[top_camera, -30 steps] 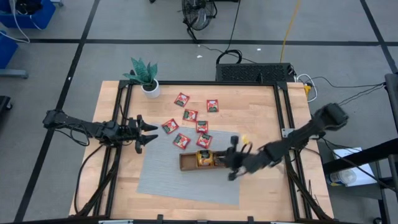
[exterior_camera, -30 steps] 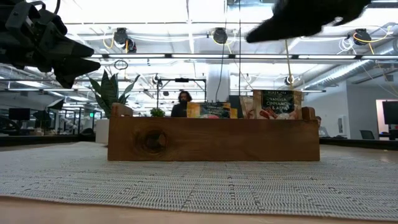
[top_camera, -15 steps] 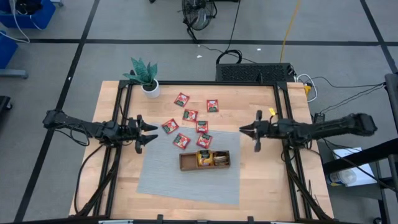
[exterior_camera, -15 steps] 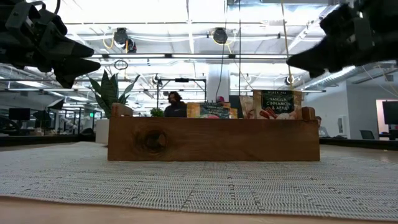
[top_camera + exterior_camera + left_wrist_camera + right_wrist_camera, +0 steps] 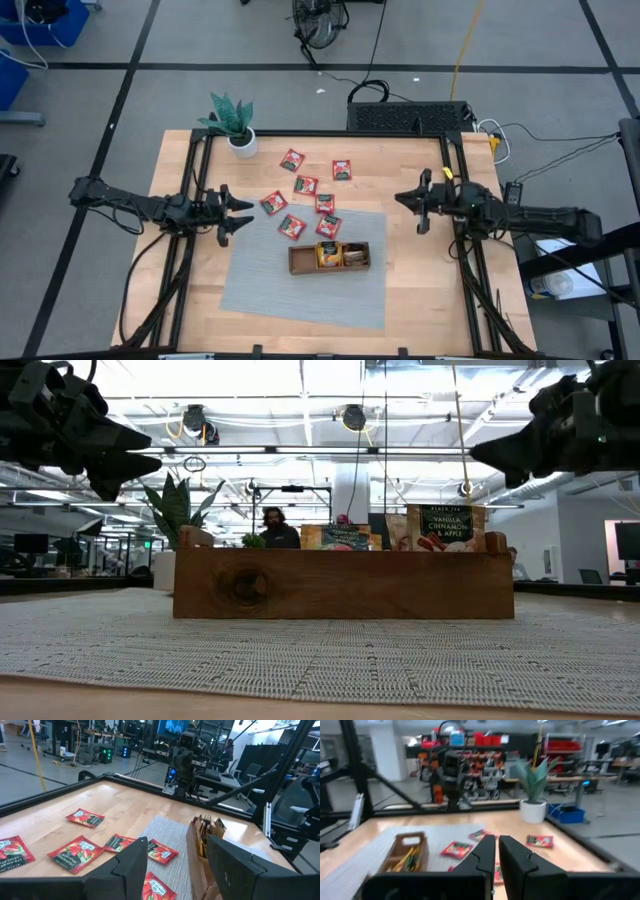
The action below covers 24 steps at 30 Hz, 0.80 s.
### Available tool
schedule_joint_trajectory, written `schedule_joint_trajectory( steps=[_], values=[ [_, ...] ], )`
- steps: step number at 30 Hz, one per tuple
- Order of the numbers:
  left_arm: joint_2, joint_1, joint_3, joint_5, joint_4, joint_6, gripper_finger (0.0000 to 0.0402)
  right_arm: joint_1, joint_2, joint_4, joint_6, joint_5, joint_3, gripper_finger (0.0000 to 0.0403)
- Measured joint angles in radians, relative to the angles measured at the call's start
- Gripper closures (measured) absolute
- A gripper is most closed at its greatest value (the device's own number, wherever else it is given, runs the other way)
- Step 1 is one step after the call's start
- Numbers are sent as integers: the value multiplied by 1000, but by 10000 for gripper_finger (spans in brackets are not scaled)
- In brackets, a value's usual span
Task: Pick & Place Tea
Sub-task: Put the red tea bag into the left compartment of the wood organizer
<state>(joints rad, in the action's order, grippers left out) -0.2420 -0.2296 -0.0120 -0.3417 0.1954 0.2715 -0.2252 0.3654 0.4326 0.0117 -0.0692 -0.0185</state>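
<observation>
Several red tea sachets (image 5: 306, 185) lie flat on the wooden table and on the far edge of the grey mat (image 5: 300, 290); they also show in the left wrist view (image 5: 75, 852) and the right wrist view (image 5: 456, 849). The brown wooden tray (image 5: 300, 262) stands on the mat and holds upright orange-yellow sachets (image 5: 328, 255) and a dark green one (image 5: 445, 525). My left gripper (image 5: 248, 213) is open and empty, raised left of the red sachets. My right gripper (image 5: 400, 198) is shut and empty, raised right of the mat.
A potted plant (image 5: 232, 125) stands at the far left corner of the table. A black frame (image 5: 320, 136) runs along the table's far and side edges. A person (image 5: 272, 528) shows in the room beyond the table.
My right gripper has drawn back from above the tray's right end toward the table's right and far edges, and now hangs beside the mat. The tray and the sachets lie as before.
</observation>
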Motion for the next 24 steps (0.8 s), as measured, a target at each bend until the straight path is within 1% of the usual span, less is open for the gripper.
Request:
schedule_joint_trajectory(
  steps=[5,7,11,15,20,24],
  values=[
    [0,0,0,0,16,0,197,-10,0,10,-17,147,1,392],
    [0,0,0,0,45,-1,197,-10,0,10,-19,177,1,391],
    [0,0,0,0,99,-3,197,-10,0,9,-17,174,2,388],
    [0,0,0,-1,126,1,197,-9,0,11,63,174,2,387],
    [0,0,0,-13,128,-4,197,-9,0,11,55,173,3,388],
    [0,0,0,-95,145,-14,197,-9,0,11,55,173,3,389]
  ],
)
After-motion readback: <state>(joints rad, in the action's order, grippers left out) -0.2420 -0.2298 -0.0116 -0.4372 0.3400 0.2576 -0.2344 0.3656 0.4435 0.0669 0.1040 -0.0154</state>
